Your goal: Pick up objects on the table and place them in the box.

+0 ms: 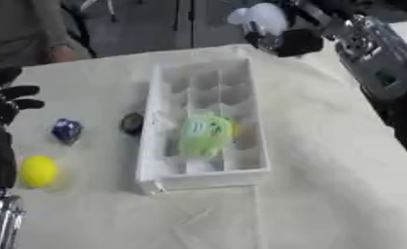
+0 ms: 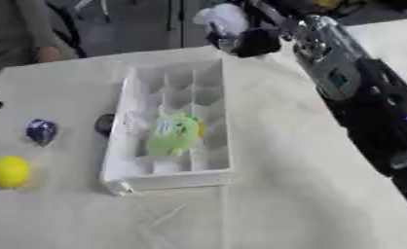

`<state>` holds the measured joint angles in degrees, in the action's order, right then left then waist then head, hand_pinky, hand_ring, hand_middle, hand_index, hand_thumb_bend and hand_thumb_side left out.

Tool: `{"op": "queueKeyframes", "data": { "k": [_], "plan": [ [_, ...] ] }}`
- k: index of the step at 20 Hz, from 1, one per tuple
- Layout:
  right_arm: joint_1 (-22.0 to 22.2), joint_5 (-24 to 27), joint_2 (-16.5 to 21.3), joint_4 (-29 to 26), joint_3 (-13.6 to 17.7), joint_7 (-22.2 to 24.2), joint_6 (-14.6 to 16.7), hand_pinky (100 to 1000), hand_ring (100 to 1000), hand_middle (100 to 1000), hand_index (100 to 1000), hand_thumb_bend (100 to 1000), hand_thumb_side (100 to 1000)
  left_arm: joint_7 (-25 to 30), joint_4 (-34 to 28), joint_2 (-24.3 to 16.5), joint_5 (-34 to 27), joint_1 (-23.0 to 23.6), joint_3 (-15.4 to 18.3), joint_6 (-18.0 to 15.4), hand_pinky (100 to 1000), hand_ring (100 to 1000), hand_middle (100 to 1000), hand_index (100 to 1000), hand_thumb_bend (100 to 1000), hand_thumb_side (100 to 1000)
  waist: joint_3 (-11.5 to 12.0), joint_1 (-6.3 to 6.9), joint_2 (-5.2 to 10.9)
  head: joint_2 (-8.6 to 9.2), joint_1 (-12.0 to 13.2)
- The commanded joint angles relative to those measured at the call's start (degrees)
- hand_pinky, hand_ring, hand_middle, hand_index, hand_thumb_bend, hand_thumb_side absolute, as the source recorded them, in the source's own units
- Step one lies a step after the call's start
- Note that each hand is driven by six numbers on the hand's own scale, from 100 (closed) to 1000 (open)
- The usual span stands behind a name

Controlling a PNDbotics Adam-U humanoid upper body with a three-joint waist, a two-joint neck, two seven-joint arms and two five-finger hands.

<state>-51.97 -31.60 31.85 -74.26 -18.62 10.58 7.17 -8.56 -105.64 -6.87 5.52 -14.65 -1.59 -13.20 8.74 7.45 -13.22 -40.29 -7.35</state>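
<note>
A green toy (image 1: pixel 205 133) is already lodged in the white divided box (image 1: pixel 156 160). A pale object (image 1: pixel 260 18) is gripped by the curled right hand (image 1: pixel 288 41) beyond the box; the left hand (image 1: pixel 7 99) is held open. A yellow ball (image 1: pixel 38 171), blue piece (image 1: pixel 66 130) and dark piece (image 1: pixel 132 123) remain on the table

1. I see the white divided box (image 1: pixel 205 121) mid-table, a green toy (image 1: pixel 203 133) lying in its compartments.
2. At its 9 o'clock sit a dark round thing (image 1: pixel 132 123), a blue object (image 1: pixel 66 130) and a yellow ball (image 1: pixel 38 171).
3. My right hand (image 1: pixel 284 41), at 12 o'clock, is curled round a white object (image 1: pixel 260 18).
4. My left hand (image 1: pixel 7 99) shows at the 9 o'clock edge, fingers relaxed.
</note>
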Motion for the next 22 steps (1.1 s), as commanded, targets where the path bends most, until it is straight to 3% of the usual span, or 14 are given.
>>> {"op": "queueKeyframes", "data": {
  "k": [1,2,3,5,13,18,21,22],
  "plan": [
    [-1.65,-0.39,-1.2,1.8,-0.23,2.13,0.8,441,454,512,712,496,449,0.28,-1.04,-0.2,-0.16,-0.73,-0.02,-0.06,602,665,753,768,589,863,0.4,0.49,1.03,0.19,-0.38],
    [-1.71,-0.6,-2.03,3.0,-0.47,2.84,0.9,441,454,512,712,496,449,0.34,-1.04,-0.13,-0.19,-0.77,-0.09,-0.05,602,665,753,768,589,863,0.72,0.59,1.04,0.19,-0.57],
    [-1.82,-0.76,-2.67,4.02,-0.55,3.27,1.12,446,456,514,715,399,489,0.38,-1.05,-0.07,-0.22,-0.79,-0.13,-0.05,602,665,753,768,589,863,0.91,0.65,1.04,0.21,-0.67],
    [-1.79,-0.39,-3.78,5.74,-0.73,3.57,1.86,455,462,519,722,326,520,0.44,-1.11,0.07,-0.27,-0.88,-0.16,-0.06,603,665,753,768,590,863,1.23,0.75,1.03,0.26,-0.78],
    [-1.02,3.27,-6.36,8.07,-1.34,0.98,4.94,474,487,542,739,231,517,0.58,-1.29,0.36,-0.3,-1.02,-0.33,-0.09,603,664,752,768,589,864,1.16,0.76,0.84,0.2,-0.68],
    [-0.35,4.85,-7.63,8.4,-1.93,-5.64,5.5,502,516,573,767,272,537,0.69,-1.34,0.49,-0.33,-1.08,-0.52,-0.13,603,664,752,768,588,863,1.14,0.66,0.77,0.1,-0.54],
    [0.08,5.78,-7.99,8.28,-2.73,-6.57,6.32,548,552,609,801,291,556,0.66,-1.38,0.5,-0.38,-1.09,-0.54,-0.16,603,664,751,768,588,863,1.11,0.6,0.75,0.1,-0.43],
    [0.23,6.15,-8.14,8.02,-3.08,-6.38,6.87,638,625,710,891,347,632,0.66,-1.39,0.51,-0.4,-1.1,-0.57,-0.16,603,664,751,767,587,864,1.08,0.55,0.75,0.14,-0.37]
  ]
}}
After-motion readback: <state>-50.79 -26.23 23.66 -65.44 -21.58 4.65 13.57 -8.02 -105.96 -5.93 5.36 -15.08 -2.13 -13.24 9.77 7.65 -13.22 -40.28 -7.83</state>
